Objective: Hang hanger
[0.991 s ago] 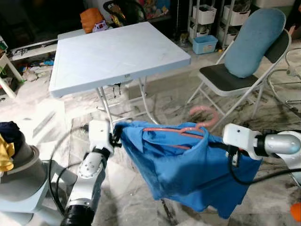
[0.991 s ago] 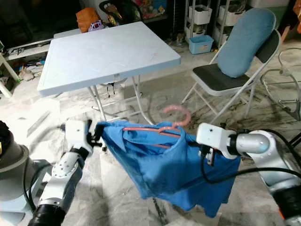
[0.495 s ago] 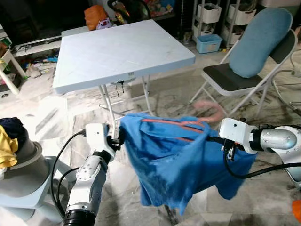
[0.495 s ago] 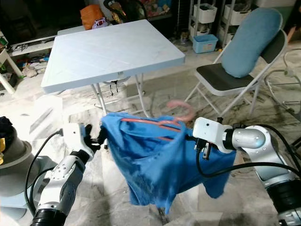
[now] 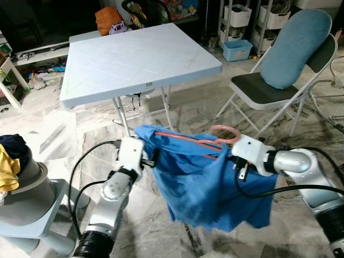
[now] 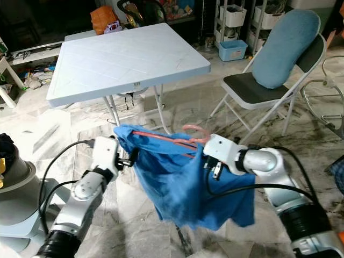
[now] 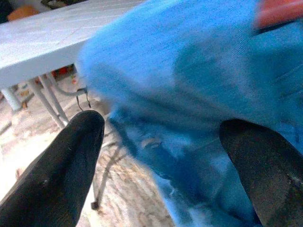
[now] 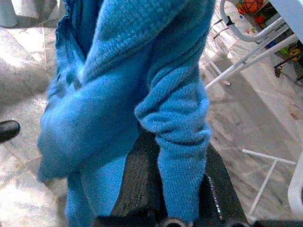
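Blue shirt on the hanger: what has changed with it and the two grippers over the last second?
The left gripper and right gripper have drawn closer together, so the blue shirt that was stretched wide between them now sags in a narrower bunch, and the pink hanger inside it has moved in with them. Only the right gripper holds the shirt off the floor. The white folding table and folding chair stay put.

hanger (image 5: 215,141): pink; most of its bar is hidden inside the blue shirt (image 5: 207,183), only the hook and part of the arms show.
left gripper (image 5: 152,159): fingertips are spread apart in front of the shirt.
right gripper (image 8: 166,187): fingers are partly wrapped by a fold of the shirt; they hold it.
shirt in left wrist view: blurred.
folding chair (image 5: 279,88): near the picture's right edge.
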Controlling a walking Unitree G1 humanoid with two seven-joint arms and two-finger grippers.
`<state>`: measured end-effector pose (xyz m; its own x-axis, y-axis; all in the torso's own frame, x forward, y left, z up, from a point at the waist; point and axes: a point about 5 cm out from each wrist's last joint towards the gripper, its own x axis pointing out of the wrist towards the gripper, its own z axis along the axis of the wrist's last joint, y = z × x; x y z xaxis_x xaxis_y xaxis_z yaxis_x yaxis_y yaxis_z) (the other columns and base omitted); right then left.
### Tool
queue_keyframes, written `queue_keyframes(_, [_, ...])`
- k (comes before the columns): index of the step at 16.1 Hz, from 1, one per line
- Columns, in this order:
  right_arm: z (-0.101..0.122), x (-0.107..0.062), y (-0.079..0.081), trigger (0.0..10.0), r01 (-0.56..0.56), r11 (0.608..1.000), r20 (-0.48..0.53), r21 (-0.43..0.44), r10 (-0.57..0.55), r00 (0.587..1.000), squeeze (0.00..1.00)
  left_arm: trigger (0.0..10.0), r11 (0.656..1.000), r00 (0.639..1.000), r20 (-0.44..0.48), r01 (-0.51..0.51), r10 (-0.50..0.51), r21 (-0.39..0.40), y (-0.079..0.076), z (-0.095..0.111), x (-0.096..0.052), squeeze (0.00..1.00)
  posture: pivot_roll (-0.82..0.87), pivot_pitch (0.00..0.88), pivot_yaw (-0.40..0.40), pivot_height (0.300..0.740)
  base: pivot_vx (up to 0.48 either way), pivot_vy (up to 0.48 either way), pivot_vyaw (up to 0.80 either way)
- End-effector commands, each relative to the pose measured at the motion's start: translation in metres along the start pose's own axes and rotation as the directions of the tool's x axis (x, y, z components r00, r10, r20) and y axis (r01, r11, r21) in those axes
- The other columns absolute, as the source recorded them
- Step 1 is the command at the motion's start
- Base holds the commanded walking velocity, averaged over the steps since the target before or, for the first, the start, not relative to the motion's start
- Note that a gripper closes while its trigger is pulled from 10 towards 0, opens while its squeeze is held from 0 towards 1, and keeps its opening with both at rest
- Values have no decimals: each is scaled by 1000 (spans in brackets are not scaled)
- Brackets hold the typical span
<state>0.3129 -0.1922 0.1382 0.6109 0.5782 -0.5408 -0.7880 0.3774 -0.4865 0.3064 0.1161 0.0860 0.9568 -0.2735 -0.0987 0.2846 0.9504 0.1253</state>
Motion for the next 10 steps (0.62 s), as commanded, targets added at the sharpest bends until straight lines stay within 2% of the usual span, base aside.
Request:
queue_keyframes(1, [5,1,-3,10000,23,1000,17,-6,-23,1000,0,10000,999,999,-6,-38,38,36,6,0,2,1000,-149,0,104,740,0,0,0])
queue_keyframes(4, [8,1,-1,10000,23,1000,39,14,-24,999,0,10000,995,997,-26,-73,75,63,9,-4,3,1000,-152,0,110,740,0,0,0])
queue_keyframes(6, [19,-6,3,10000,-29,999,104,21,27,994,0,10000,991,995,-37,-88,92,96,11,-7,6,1000,-156,0,114,740,0,0,0])
queue_keyframes(7, [27,-13,8,10000,-81,997,144,1,80,986,0,10000,993,995,-26,-89,91,73,12,-6,10,0,-160,0,117,740,0,0,0])
queue_keyframes(8, [28,-17,10,10000,-108,994,147,-4,107,983,0,10000,995,996,-8,-90,91,47,11,-3,12,0,-162,0,118,740,0,0,0])
queue_keyframes(9, [28,-20,11,10000,-121,993,146,-6,121,982,0,1098,996,997,1,-82,82,25,10,-1,15,0,-166,0,118,740,0,0,0])
queue_keyframes(10, [28,-23,13,10000,-141,990,152,-9,140,978,0,0,997,997,11,-77,77,12,10,1,17,0,-167,0,119,740,0,0,0])
